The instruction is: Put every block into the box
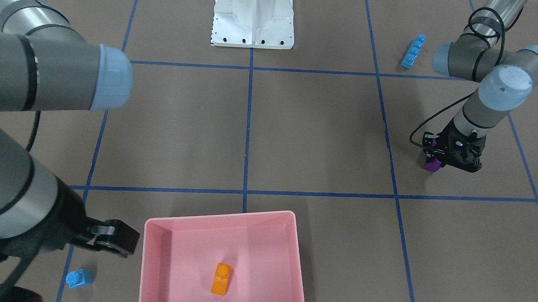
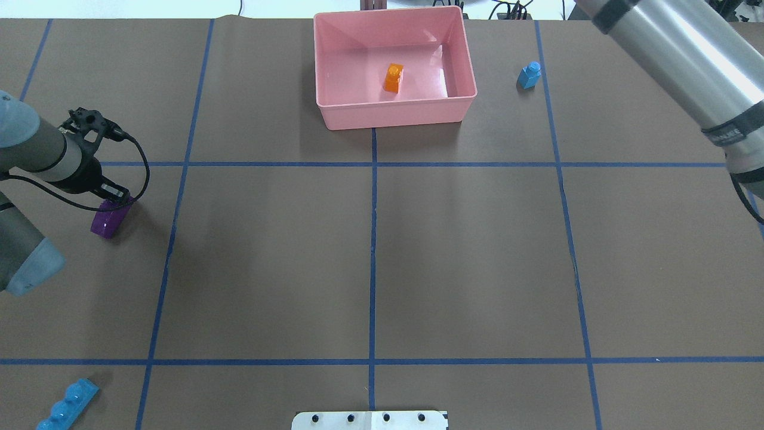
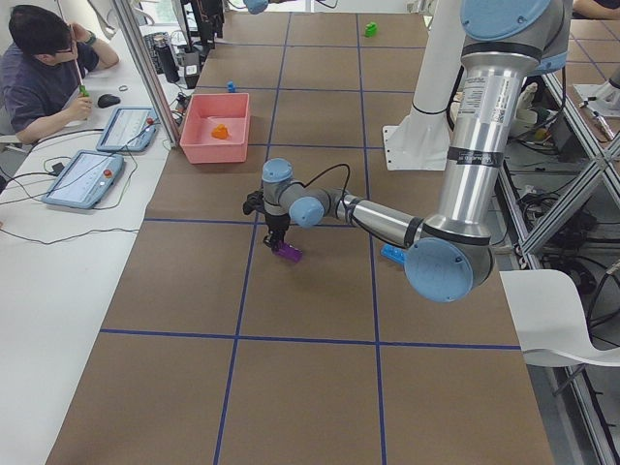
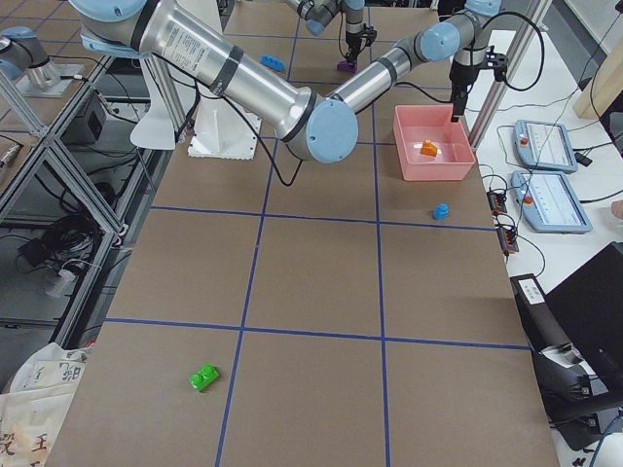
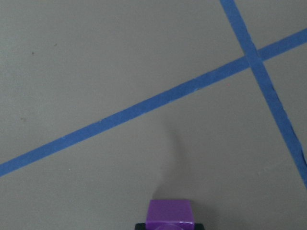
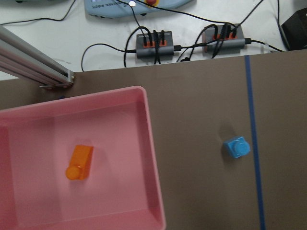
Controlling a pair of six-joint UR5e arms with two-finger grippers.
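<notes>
My left gripper [image 1: 440, 157] is shut on the purple brick [image 1: 432, 165] at or just above the table; the brick also shows in the overhead view [image 2: 108, 218] and at the bottom of the left wrist view [image 5: 170, 214]. The orange brick [image 2: 393, 78] lies in the pink box [image 2: 394, 113]. The tiny blue brick [image 2: 529, 75] stands on the table beside the box. The long blue brick [image 2: 67, 406] lies near the robot's left. The green brick [image 4: 204, 377] lies far off at the robot's right. My right gripper [image 1: 121, 238] hangs by the box's edge; it is empty, but I cannot tell whether it is open or shut.
The white metal base [image 1: 253, 19] stands at the robot's side of the table. Blue tape lines cross the brown table. An operator, tablets and cables [image 3: 82, 179] are beyond the table's far edge, behind the box.
</notes>
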